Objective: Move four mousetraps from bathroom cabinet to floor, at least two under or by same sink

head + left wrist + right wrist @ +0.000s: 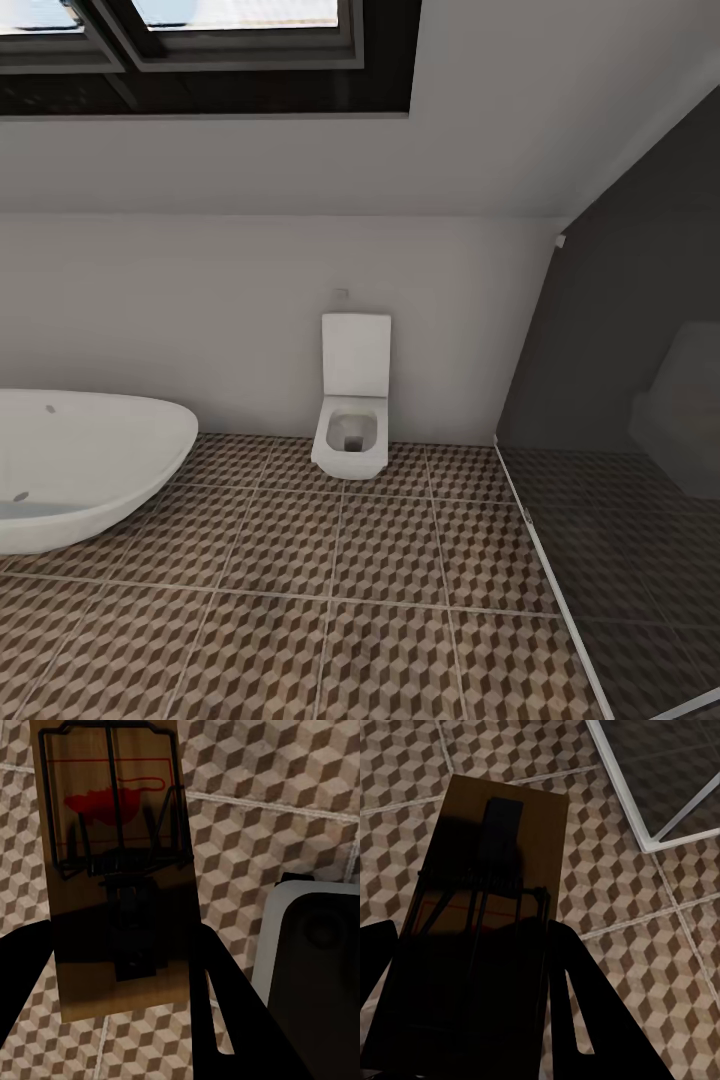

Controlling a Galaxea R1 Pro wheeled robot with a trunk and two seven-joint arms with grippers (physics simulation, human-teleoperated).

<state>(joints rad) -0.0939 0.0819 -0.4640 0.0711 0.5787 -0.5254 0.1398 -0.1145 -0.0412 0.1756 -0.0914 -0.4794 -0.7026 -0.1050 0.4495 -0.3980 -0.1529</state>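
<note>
In the left wrist view a tan mousetrap (112, 855) with dark wire frame and a red spot stands between the dark fingers of my left gripper (120, 1009), which is shut on it above the cube-patterned bathroom floor (255, 802). The right wrist view has a second mousetrap (491, 877), seen mostly in shadow, with my right gripper (472, 1020) shut on its lower end over the same tiles (615, 915). The head view looks across the bathroom floor (330, 590). The cabinet and the sink are out of view.
A white oval bathtub (80, 465) fills the left side. A square white toilet (352, 400) hangs on the far wall. A dark glass shower enclosure (630, 480) with a white frame (660, 810) bounds the right. A white-rimmed dark part (315, 960) sits beside the left gripper.
</note>
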